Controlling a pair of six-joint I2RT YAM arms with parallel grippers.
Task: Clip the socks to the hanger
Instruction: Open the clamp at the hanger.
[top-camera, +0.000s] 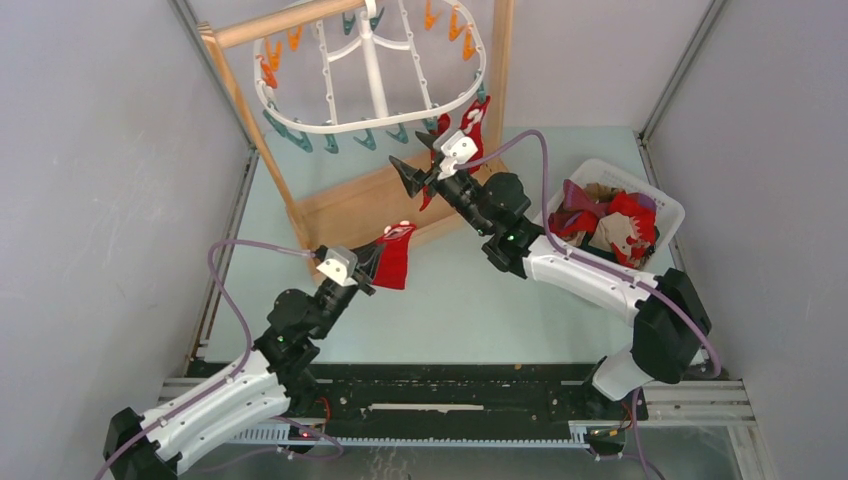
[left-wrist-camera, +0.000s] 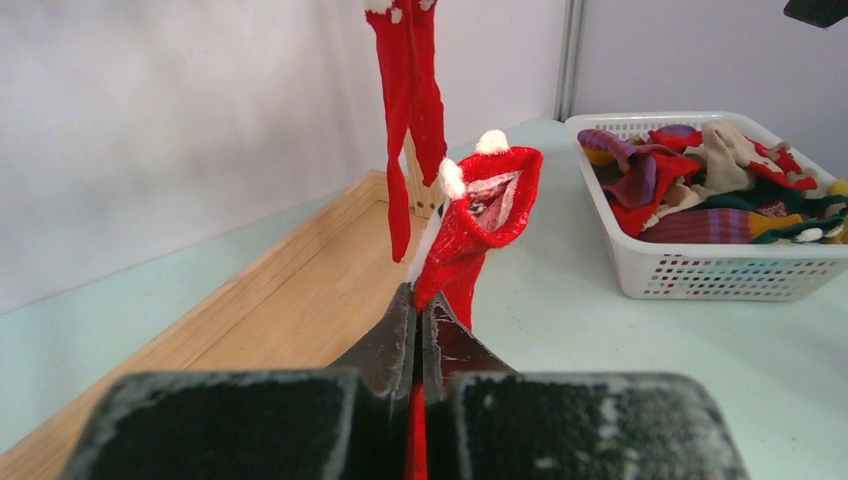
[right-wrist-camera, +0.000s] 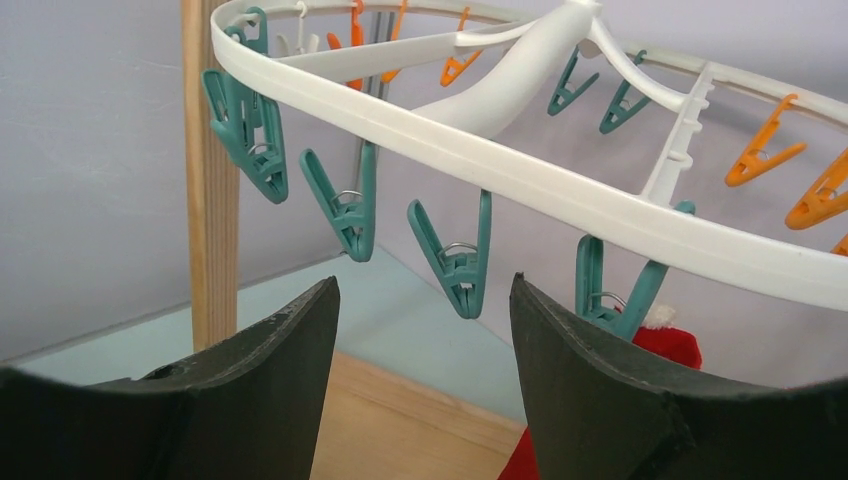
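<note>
The hanger (top-camera: 330, 126), a white oval frame with orange and teal clothespins, hangs from a wooden stand at the back. Two red socks dangle from its near right rim. My left gripper (top-camera: 372, 266) is shut on a third red sock with white pompoms (left-wrist-camera: 482, 212), holding it upright above the table. My right gripper (top-camera: 412, 172) is open just under the hanger's rim (right-wrist-camera: 500, 168). A teal clothespin (right-wrist-camera: 456, 262) hangs above the gap between its fingers without touching them. A clipped red sock (right-wrist-camera: 668, 346) shows behind the right finger.
A white basket (top-camera: 642, 186) at the right holds more socks in red, purple, beige and yellow (left-wrist-camera: 700, 180). The wooden stand's post (right-wrist-camera: 208, 200) and its tray base (top-camera: 350, 208) lie under the hanger. Grey walls close in on both sides.
</note>
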